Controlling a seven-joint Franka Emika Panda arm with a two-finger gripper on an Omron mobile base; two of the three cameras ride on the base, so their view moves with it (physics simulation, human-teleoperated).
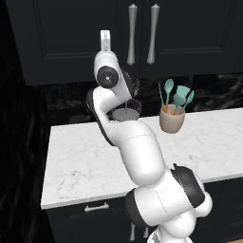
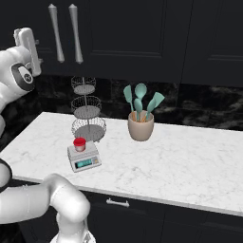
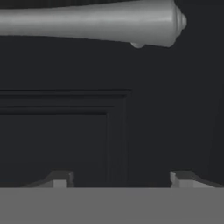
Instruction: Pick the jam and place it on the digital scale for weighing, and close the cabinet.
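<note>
Up close, tool (image 3: 118,179) open, fingers spread wide, empty, facing the matte black panelled cabinet (image 3: 65,131) just off its smooth silver handle (image 3: 87,24). Red-lidded jam (image 2: 79,144) sits on the grey square digital scale (image 2: 84,157) atop the marble table (image 2: 180,161).

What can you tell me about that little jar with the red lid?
The jam is a small squat jar with a red lid and red contents. It stands upright on the flat top of the light-grey digital scale, towards its back left, on the white marble counter in front of the tiered wire rack. Nothing else touches it.
</note>
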